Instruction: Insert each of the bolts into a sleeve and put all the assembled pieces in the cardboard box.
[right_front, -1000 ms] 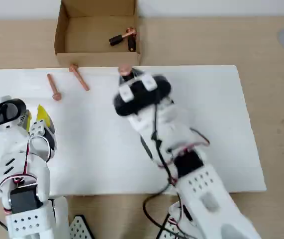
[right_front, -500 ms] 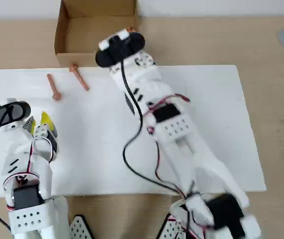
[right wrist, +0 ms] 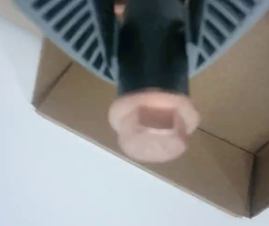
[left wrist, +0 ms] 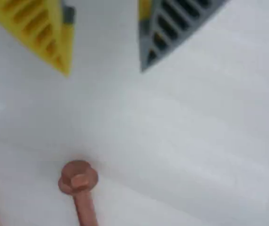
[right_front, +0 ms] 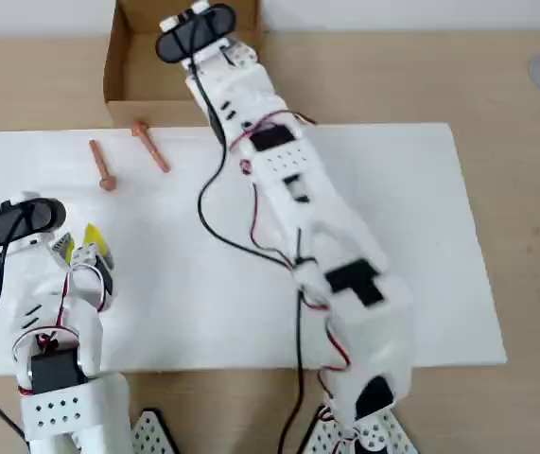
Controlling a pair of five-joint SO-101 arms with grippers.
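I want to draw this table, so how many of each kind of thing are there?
Loose bolts: 2
Bolt in sleeve, in right pincer: 1
Cardboard box: 1
Bolts in sleeves, in the box: 2
Total: 6

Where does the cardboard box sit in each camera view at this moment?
High view: cardboard box at the picture's top, against the white mat's far edge.
Right wrist view: box behind the sleeved bolt in the right gripper.
Left wrist view: faces the mat and a loose bolt instead.
Shared landmark: the white mat.
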